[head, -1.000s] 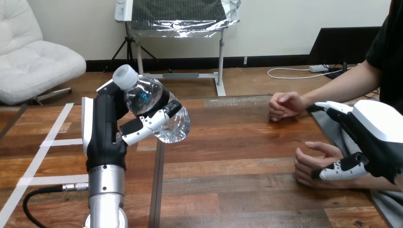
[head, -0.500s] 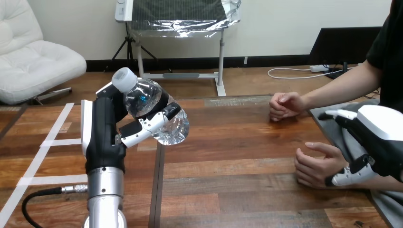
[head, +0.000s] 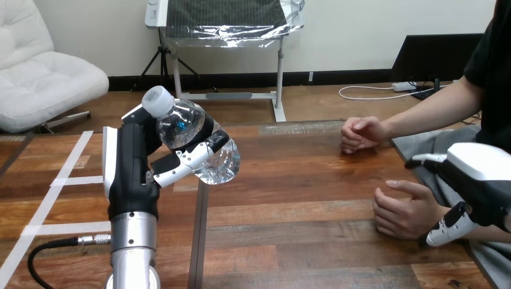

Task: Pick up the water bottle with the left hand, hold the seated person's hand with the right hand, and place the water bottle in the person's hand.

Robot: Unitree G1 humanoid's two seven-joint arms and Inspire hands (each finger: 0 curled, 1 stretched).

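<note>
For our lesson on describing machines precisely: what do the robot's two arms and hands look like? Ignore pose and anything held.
The left arm has a round silver forearm with a black cable plugged into its side. The left hand is black with a white shell on its back; its fingers are white-and-black jointed segments. The right hand is black under a broad white shell.

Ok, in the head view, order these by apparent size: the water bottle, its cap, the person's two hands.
Largest to smallest:
water bottle
person's nearer hand
person's farther hand, smaller-looking perhaps only from distance
cap
</note>
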